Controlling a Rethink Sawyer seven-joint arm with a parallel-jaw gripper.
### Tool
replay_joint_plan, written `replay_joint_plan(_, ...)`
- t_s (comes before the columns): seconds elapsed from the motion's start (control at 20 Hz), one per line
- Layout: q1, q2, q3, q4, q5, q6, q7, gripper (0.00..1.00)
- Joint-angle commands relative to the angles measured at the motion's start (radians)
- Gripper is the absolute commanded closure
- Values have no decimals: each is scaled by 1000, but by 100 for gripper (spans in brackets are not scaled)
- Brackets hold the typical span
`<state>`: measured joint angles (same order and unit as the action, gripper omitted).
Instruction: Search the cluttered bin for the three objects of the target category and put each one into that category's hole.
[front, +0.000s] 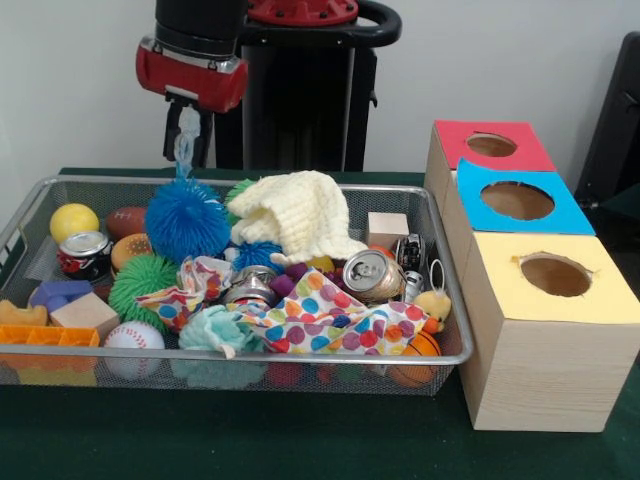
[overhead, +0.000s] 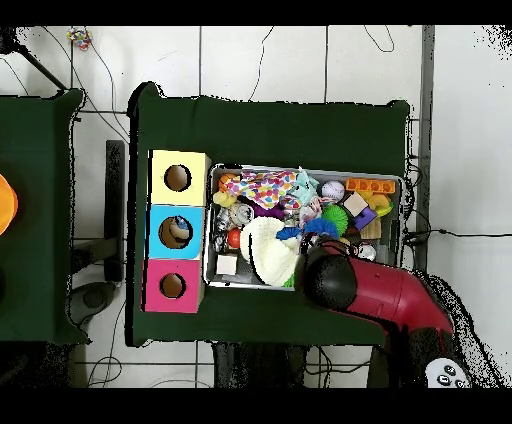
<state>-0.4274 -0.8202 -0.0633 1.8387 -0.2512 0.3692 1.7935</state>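
Front view: tool raised above the wire bin, clenched on a stretched strand of the blue spiky ball, which sits at the bin's far side beside the cream knitted cloth. Three boxes with holes to one side: red box, blue box, yellow box. Overhead view: arm covering the bin's corner nearest the base (tool itself hidden). Judged mid-pick, first lift; next, raise clear, carry across to the matching hole (which one, cannot tell).
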Motion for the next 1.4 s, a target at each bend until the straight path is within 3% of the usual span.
replay_joint_plan(0.05, 63, -44, -37, 35, 51, 92, 189, 100)
replay_joint_plan(0.25, 123, -108, -86, 13, 62, 207, 183, 100)
replay_joint_plan(0.9, 54, 47, -23, 20, 83, -25, 161, 100)
replay_joint_plan(1.4, 50, 68, -17, 16, 92, -55, 153, 100)
